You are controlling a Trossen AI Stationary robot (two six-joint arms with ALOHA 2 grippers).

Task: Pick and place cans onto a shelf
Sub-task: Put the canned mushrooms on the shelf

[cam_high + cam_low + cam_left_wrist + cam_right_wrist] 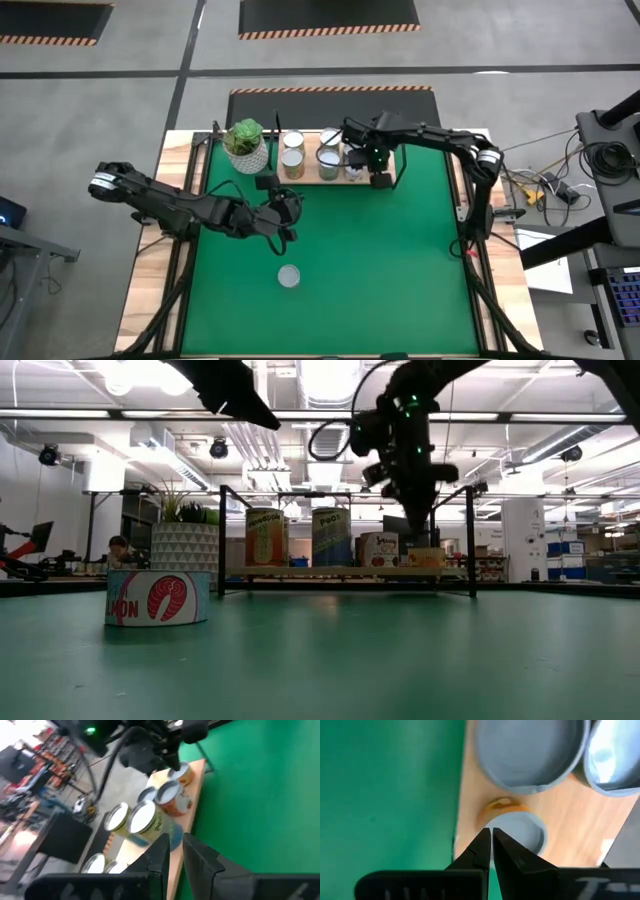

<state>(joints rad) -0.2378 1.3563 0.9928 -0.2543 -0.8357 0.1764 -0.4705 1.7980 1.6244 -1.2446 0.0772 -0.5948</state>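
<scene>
My right claw [381,181] hangs pinched together, empty, over the shelf [386,178] with its cans. One salmon can [289,276] lies on the mat; my left claw [287,205] is nearly together, empty.

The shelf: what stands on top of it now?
Several cans stand on the shelf beside a potted plant. The right claw covers its right end, hiding anything there.
</scene>
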